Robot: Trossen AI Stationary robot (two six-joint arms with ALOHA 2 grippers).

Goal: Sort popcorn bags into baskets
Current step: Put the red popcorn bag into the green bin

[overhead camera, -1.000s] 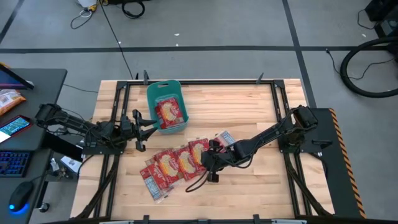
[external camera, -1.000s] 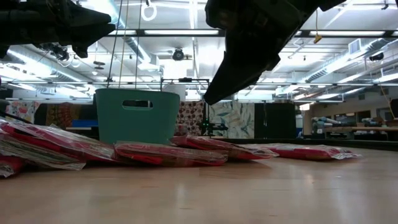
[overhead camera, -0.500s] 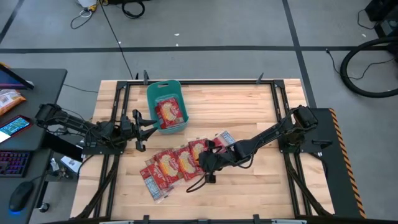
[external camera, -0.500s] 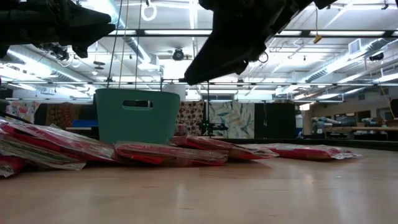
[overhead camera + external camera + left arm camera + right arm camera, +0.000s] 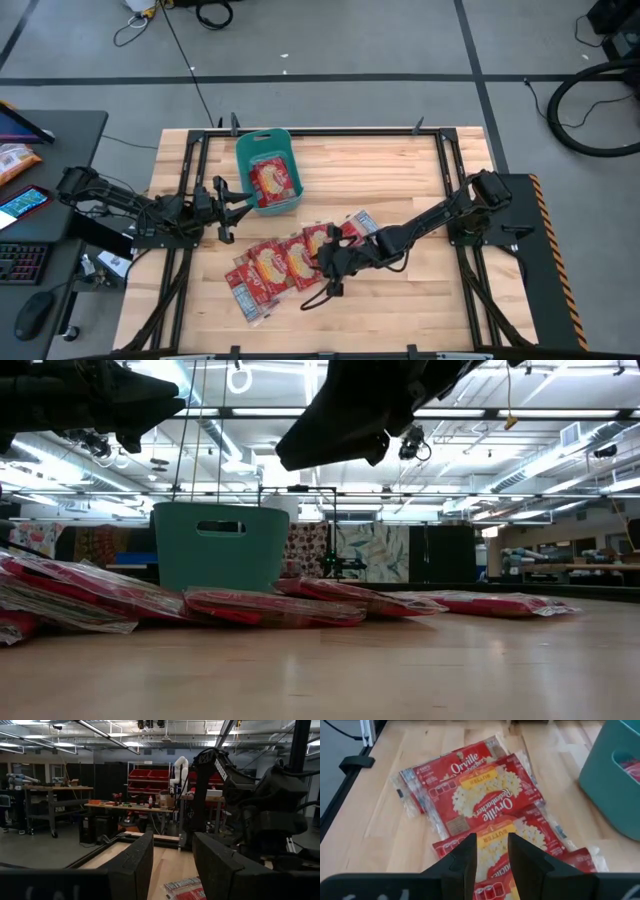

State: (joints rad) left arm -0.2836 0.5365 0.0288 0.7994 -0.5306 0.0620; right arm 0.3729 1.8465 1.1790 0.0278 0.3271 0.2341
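Several red popcorn bags (image 5: 280,265) lie flat and overlapping in a row on the wooden table, and one more (image 5: 358,222) lies to their right. The teal basket (image 5: 265,170) stands at the far left with a bag (image 5: 272,178) inside. My right gripper (image 5: 325,262) hovers open over the right end of the row, well above the bags (image 5: 485,795), with nothing between its fingers (image 5: 465,860). In the low view it hangs high over the table (image 5: 300,455). My left gripper (image 5: 235,205) waits open beside the basket's near end.
Black frame rails (image 5: 190,190) run along the table's edges. A thin dark cable loop (image 5: 318,297) hangs from my right gripper over the row's near side. A desk with a keyboard and phone (image 5: 25,205) stands off the left. Bare wood (image 5: 400,165) lies right of the basket.
My right gripper has risen above the bags, tipped its fingers up closer to level, and drifted a little toward the table's left edge. The bags and the basket have stayed where they were.
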